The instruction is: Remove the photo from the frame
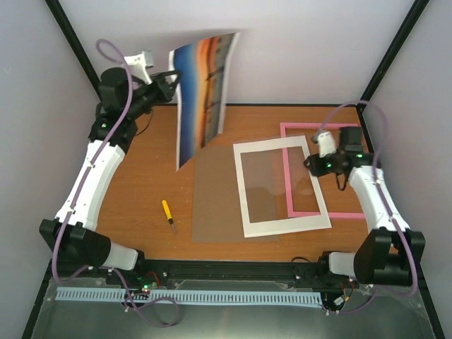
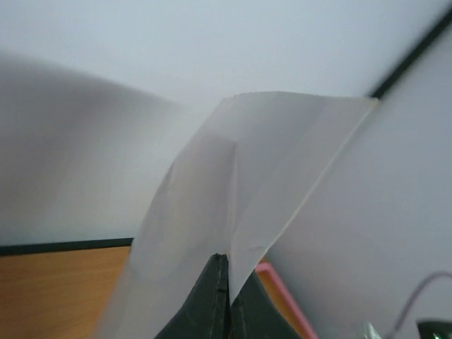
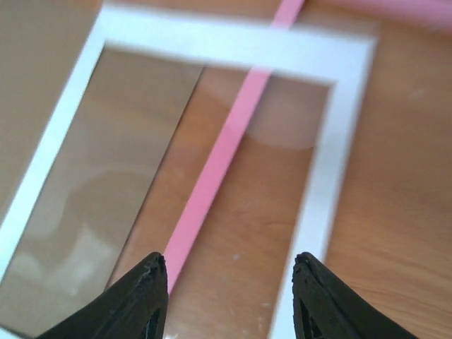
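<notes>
The photo (image 1: 205,92) is showing orange and blue bands with dark silhouettes — its back is reading plain white. The frame (image 1: 346,214) is showing pale pink; mat (image 1: 286,227) white, backing board (image 1: 212,205) dull brown, screwdriver (image 1: 167,210) handle yellow — table (image 1: 134,176) is reading orange-brown.

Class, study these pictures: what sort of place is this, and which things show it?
Probably a robotics lab test cell, not a home. A left arm and a right arm are bolted at the near edge of a wooden table, which is enclosed by plain white wall panels set in black struts.
</notes>
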